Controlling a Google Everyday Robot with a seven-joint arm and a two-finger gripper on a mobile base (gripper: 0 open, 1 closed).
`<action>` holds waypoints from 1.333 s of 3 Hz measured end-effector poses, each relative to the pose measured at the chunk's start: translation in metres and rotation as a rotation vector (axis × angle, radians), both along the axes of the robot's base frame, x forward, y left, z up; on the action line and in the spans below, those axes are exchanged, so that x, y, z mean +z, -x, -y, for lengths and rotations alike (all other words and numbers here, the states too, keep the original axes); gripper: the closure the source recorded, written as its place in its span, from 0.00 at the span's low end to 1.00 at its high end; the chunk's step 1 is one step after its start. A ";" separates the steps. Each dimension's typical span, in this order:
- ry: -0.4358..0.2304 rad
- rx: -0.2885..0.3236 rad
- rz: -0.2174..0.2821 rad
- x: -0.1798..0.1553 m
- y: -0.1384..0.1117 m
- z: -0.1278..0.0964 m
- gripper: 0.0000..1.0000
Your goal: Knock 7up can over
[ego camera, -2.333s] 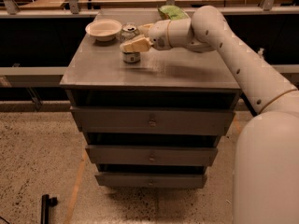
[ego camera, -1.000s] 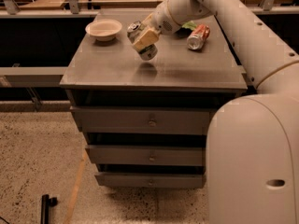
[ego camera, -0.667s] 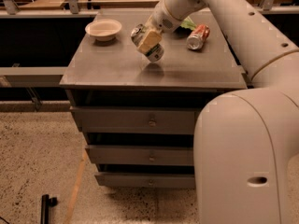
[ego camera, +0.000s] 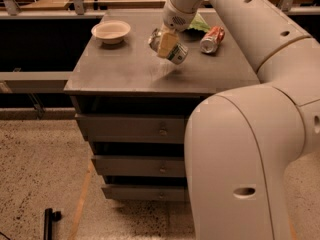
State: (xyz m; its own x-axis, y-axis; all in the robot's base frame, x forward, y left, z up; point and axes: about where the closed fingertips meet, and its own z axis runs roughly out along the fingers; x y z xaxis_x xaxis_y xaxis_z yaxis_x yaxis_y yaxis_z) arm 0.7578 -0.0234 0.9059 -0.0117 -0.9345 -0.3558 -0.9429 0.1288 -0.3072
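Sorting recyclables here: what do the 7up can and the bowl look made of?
7up can, tilted in the gripper above the cabinet top: likely thin metal, given the silvery end and printed wall. Bowl: pale, matte, possibly paper or plastic; no shine shows.

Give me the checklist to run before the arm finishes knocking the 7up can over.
1. 7up can secured in the gripper: ok, fingers clamp it above mid-table.
2. Can tipped: ok, it is strongly tilted.
3. Can lying on the table: not ok, it appears to be held off the surface.
4. Drop spot: ok, nothing lies under the can.
5. Clearance from the bowl and the red-and-silver can: ok, both sit apart from it.
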 end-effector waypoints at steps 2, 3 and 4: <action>0.086 0.010 -0.096 -0.034 0.001 0.001 0.61; 0.086 0.019 -0.121 -0.045 0.000 -0.004 0.38; 0.076 0.019 -0.132 -0.050 -0.001 -0.005 0.15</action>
State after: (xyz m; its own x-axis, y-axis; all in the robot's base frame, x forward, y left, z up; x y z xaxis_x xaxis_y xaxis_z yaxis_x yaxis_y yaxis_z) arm 0.7590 -0.0180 0.8558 -0.0355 -0.9591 -0.2809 -0.9778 0.0915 -0.1887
